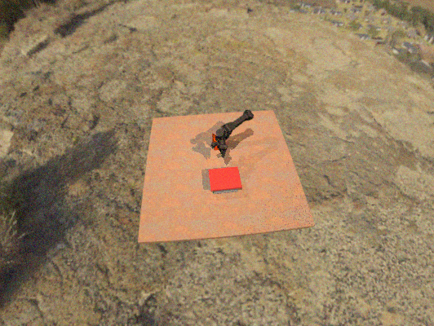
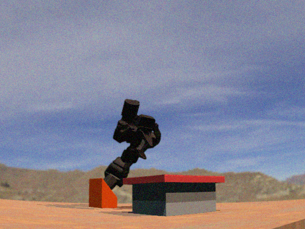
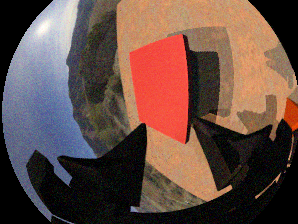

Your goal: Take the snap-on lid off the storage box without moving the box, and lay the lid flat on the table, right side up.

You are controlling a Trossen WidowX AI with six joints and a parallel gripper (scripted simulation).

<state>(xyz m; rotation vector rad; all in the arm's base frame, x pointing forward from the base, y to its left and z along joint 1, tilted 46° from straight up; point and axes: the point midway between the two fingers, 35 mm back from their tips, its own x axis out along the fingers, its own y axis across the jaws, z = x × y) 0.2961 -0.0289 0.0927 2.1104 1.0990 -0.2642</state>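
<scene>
The red lid (image 1: 225,178) (image 2: 186,179) (image 3: 162,90) sits flat on top of the storage box (image 2: 189,200) (image 3: 207,82), overhanging its walls. The box is dark and grey and stands upright on the table (image 1: 175,216) (image 2: 57,218). My gripper (image 3: 169,122) (image 2: 147,145) is open, with its two dark fingers apart and nothing between them. It hangs above and behind the lid, on the side toward the arm's base, and does not touch it. In the wrist view the lid appears beyond the fingertips. The inside of the box is hidden by the lid.
The orange base block (image 1: 214,139) (image 2: 97,193) (image 3: 293,115) stands behind the box, to its left in the exterior view. The dark arm rises from beside it and is folded. The table's near edge lies in front of the box in the top view.
</scene>
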